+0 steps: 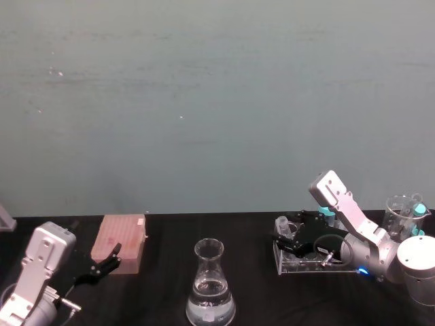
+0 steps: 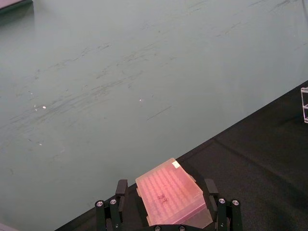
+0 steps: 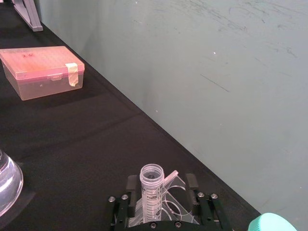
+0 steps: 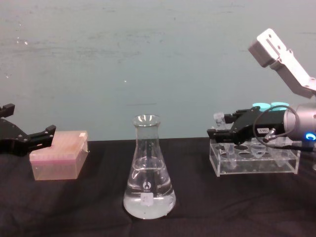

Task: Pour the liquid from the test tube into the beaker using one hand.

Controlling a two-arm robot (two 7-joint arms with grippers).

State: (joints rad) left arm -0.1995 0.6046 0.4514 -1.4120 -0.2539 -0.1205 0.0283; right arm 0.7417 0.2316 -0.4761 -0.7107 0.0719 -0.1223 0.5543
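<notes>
Two jaws on the right gripper (image 3: 162, 182) sit open either side of the tube (image 3: 151, 190), which stands upright in the rack (image 4: 254, 160). Beaker (image 4: 148, 173) is off to that arm's left, mid-surface. Left gripper (image 1: 107, 261) is parked open by the pink box (image 1: 121, 243).

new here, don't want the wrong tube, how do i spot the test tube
Find the clear rack on the table's right side. At its left end, inside the open right claw, stands a short clear test tube. Unlike the taller teal-capped tubes nearby, it has no cap.
</notes>
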